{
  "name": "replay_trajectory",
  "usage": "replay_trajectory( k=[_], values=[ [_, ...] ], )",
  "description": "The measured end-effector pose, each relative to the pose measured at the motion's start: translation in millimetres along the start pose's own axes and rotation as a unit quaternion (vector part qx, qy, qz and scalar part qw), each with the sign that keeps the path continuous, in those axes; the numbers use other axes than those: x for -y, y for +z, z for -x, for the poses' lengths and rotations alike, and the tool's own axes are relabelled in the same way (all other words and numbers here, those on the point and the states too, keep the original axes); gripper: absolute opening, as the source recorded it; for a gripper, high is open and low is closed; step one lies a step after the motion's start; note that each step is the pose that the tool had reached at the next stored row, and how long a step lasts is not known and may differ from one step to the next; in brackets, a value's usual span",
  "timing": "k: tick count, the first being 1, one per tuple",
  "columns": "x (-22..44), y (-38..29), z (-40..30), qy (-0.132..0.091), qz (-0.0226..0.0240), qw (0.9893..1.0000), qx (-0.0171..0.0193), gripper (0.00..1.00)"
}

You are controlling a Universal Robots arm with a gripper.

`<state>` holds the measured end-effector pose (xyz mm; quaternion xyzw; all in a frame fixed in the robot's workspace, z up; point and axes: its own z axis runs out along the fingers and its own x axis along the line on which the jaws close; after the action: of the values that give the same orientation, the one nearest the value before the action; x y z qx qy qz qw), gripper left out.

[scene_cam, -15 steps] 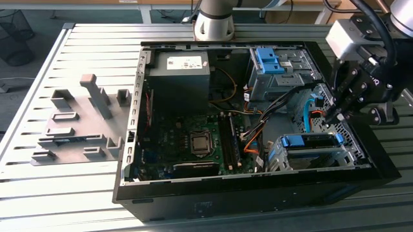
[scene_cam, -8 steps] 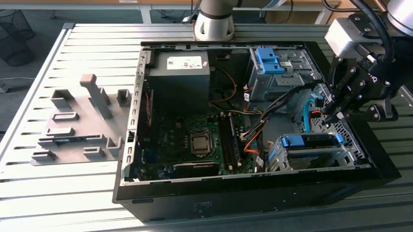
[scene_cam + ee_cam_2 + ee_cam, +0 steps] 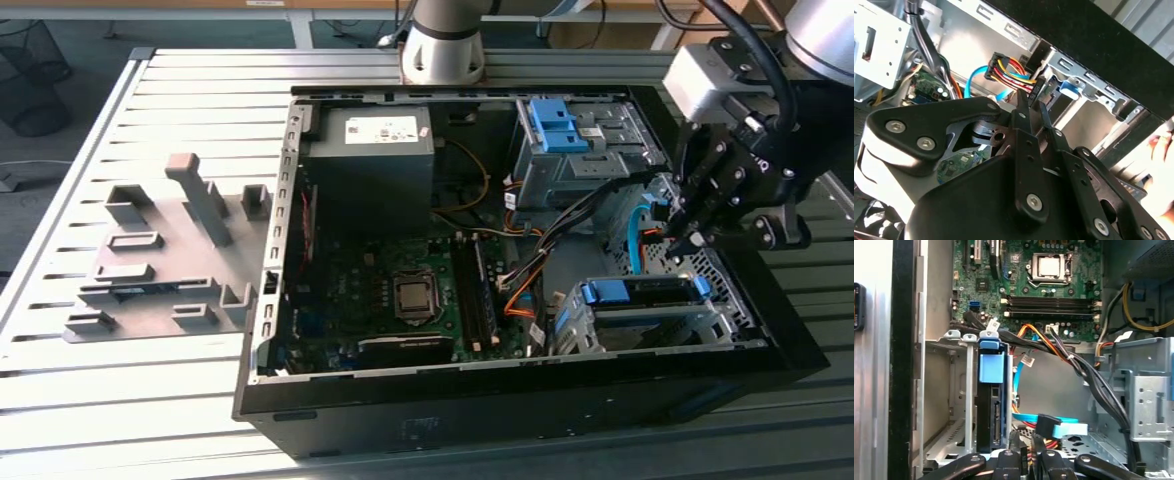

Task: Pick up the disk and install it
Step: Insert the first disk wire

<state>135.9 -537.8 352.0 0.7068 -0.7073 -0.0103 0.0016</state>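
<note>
The disk (image 3: 641, 292) sits in the grey metal cage at the near corner of the open computer case, on the exterior view's right, with its blue carrier frame showing. In the first wrist view the disk (image 3: 990, 410) stands on edge in the cage under its blue tab. My gripper (image 3: 683, 240) hangs above the case just beyond that cage. Its fingers (image 3: 1022, 107) stand close together with only a narrow slit and nothing between them. In the first wrist view my gripper (image 3: 1025, 442) is apart from the disk, beside coloured power wires (image 3: 1006, 70) and a blue data cable (image 3: 1064, 427).
The case holds a motherboard (image 3: 400, 290), a black power supply (image 3: 367, 150) and a second drive bay with a blue bracket (image 3: 554, 125) at the back. Cable bundles (image 3: 561, 225) cross between the bays. A grey fixture block (image 3: 160, 250) lies on the slatted table at the exterior view's left.
</note>
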Motion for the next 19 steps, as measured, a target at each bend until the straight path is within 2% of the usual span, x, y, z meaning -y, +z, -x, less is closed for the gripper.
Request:
replay_trajectory(
  k=[2,3,4,8,9,10,12,13,17,19],
  values=[
    [0.0,1.5,0.1,0.000,0.0000,1.0000,-0.0078,0.24],
    [0.0,2.6,0.2,0.000,0.0000,0.9999,-0.0107,0.24],
    [0.3,4.1,0.5,0.000,0.0000,0.9999,-0.0120,0.24],
    [1.2,7.5,1.5,0.000,0.0000,0.9999,-0.0125,0.24],
    [1.2,7.5,1.5,0.000,0.0000,0.9999,-0.0125,0.22],
    [1.2,7.5,1.4,0.000,0.0000,0.9999,-0.0126,0.16],
    [1.2,7.6,1.4,0.000,0.0000,0.9999,-0.0125,0.16],
    [-0.4,7.6,1.3,0.000,0.0000,0.9999,-0.0121,0.16],
    [-15.1,7.8,-0.6,0.000,-0.0018,0.9999,-0.0102,0.16],
    [-17.3,8.2,-2.5,0.000,-0.0045,0.9999,-0.0101,0.16]
  ],
)
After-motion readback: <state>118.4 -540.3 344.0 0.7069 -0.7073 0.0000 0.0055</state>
